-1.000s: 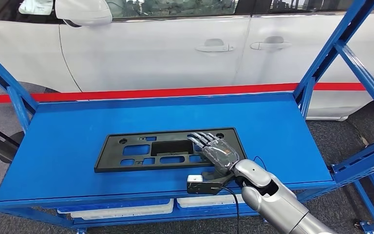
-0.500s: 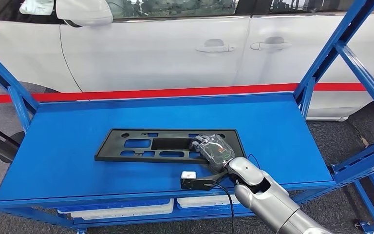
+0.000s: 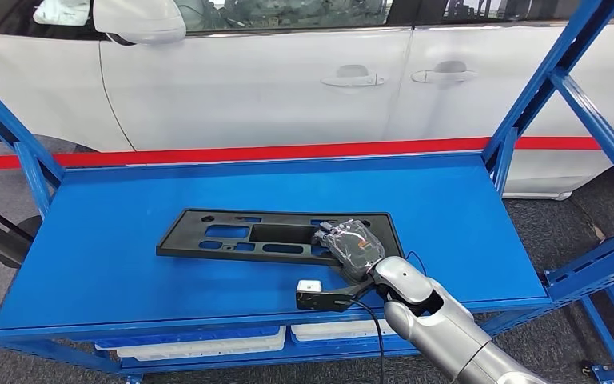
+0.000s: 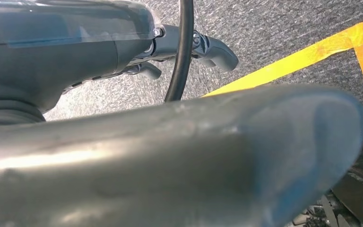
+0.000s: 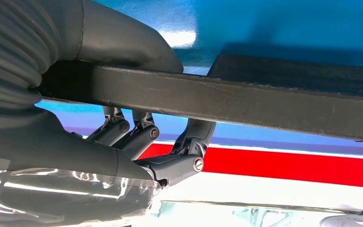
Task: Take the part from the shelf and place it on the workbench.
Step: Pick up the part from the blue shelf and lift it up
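A long black plastic part (image 3: pixel 232 234) with several cut-outs lies on the blue shelf (image 3: pixel 96 272). Its right near edge is tipped up off the surface. My right hand (image 3: pixel 353 246) grips that right end. In the right wrist view the thumb (image 5: pixel 123 42) sits on one side of the part's edge (image 5: pixel 264 101) and the dark fingers (image 5: pixel 179 161) curl around the other. My left hand (image 4: pixel 66 42) hangs over grey carpet, holding nothing, with its fingers (image 4: pixel 215 49) apart.
A white car (image 3: pixel 248 88) and a red stripe (image 3: pixel 248 152) stand right behind the shelf. Blue uprights (image 3: pixel 560 72) frame both ends. White trays (image 3: pixel 208 344) sit on the level below. Yellow tape (image 4: pixel 288 61) marks the floor.
My right hand's fingers, flat on the part a second ago, have curled around its edge. The part's right near side has lifted and the part has tilted.
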{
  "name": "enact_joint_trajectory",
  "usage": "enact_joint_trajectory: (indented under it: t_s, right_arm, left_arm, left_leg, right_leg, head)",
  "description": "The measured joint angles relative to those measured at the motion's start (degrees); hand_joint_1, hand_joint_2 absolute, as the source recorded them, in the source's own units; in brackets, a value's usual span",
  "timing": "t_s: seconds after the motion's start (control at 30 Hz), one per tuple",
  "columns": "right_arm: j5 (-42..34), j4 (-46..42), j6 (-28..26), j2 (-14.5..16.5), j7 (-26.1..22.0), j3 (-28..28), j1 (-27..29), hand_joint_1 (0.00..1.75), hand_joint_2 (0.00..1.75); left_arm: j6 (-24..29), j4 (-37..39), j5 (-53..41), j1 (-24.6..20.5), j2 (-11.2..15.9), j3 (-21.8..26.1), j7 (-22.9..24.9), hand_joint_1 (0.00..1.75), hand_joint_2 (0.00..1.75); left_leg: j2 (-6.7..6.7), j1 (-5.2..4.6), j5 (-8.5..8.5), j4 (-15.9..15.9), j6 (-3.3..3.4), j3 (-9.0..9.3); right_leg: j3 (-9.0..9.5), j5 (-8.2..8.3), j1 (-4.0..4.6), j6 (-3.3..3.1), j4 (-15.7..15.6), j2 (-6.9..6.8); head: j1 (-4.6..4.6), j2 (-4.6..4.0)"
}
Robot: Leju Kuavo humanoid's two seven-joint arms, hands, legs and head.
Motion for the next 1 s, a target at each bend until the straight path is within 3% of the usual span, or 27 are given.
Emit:
enact_joint_trajectory:
  t_s: [0.07, 0.2, 0.37, 0.63, 1.0]
  right_arm:
    - [0.01, 0.01, 0.00, 0.01, -0.01, -0.01, -0.01, 1.57, 1.75]
    - [0.01, 0.01, -0.07, 0.01, -0.02, -0.05, -0.01, 1.61, 1.75]
    - [-0.08, -0.05, -0.31, 0.01, -0.04, -0.48, 0.14, 1.70, 1.75]
    - [-0.14, -1.27, -0.64, -0.01, -0.02, -2.03, 1.04, 1.69, 1.75]
    - [3.31, -3.82, -5.26, -0.10, 0.09, -3.30, 3.43, 1.69, 1.75]
  left_arm:
    - [0.00, 0.00, 0.00, 0.00, 0.00, -0.01, -0.01, 0.00, 0.00]
    - [0.15, 0.00, 0.02, 0.00, 0.00, -0.02, -0.18, 0.00, 1.75]
    - [0.66, 0.00, 0.12, 0.01, 0.00, -0.03, -1.13, 0.00, 1.75]
    - [1.11, 0.00, 0.97, 0.04, 0.00, -0.04, -1.31, 0.00, 1.75]
    - [1.49, 0.00, 1.40, 0.05, 0.00, -0.04, -0.79, 0.00, 1.75]
  left_leg:
    - [0.00, 0.00, 0.00, 0.00, 0.00, 0.00]
    - [0.00, 0.00, 0.00, 0.00, 0.00, 0.02]
    - [0.00, 0.00, 0.00, 0.00, 0.00, 0.03]
    - [0.00, 0.00, 0.00, 0.00, 0.00, 0.04]
    - [0.01, 0.00, -0.01, 0.00, -0.01, -0.02]
  right_leg:
    - [0.00, 0.00, 0.00, 0.00, 0.00, 0.00]
    - [0.00, 0.00, 0.00, 0.00, 0.00, 0.00]
    - [-0.01, 0.00, 0.00, 0.00, 0.00, -0.01]
    - [-0.01, -0.01, 0.00, 0.01, 0.00, -0.01]
    - [-0.07, -0.01, -0.02, 0.00, 0.00, 0.03]
  head:
    - [0.00, 0.00]
    - [0.00, 0.00]
    - [0.00, 0.00]
    - [0.00, 0.00]
    - [0.00, 0.00]
